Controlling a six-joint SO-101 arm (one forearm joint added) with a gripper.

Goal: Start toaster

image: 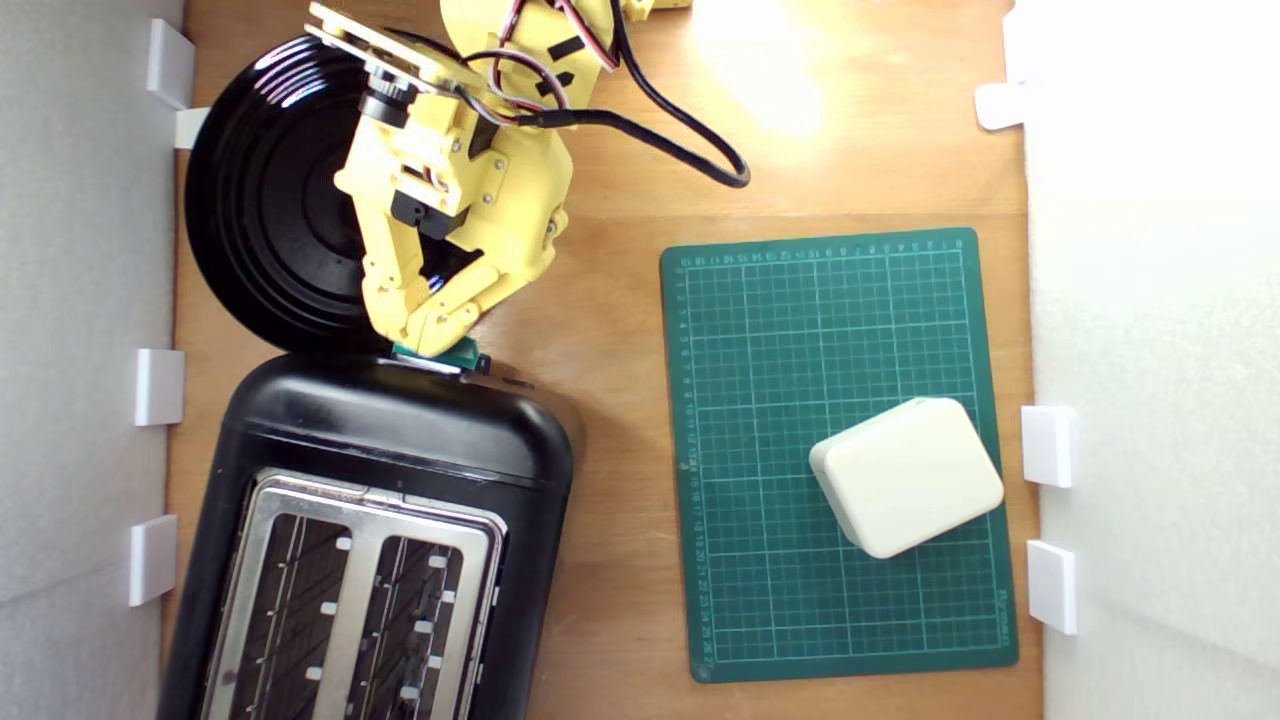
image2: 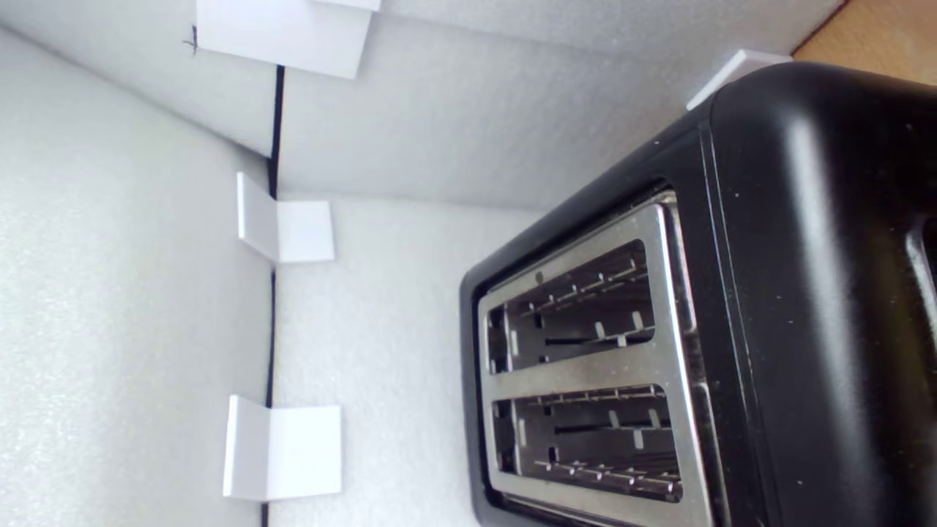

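At the toaster's (image: 400,430) far end my tool (image: 425,335), fingers nearly together and empty, rests on the lever (image: 445,352); an off-centre push could slip off.

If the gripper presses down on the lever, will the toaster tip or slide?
Tipping looks unlikely: the toaster is broad, flat-sided and large beside the gripper. Sliding seems possible, since its glossy shell sits on smooth wood. The small green lever at the end face may slip off the fingertips if the push is off-centre.
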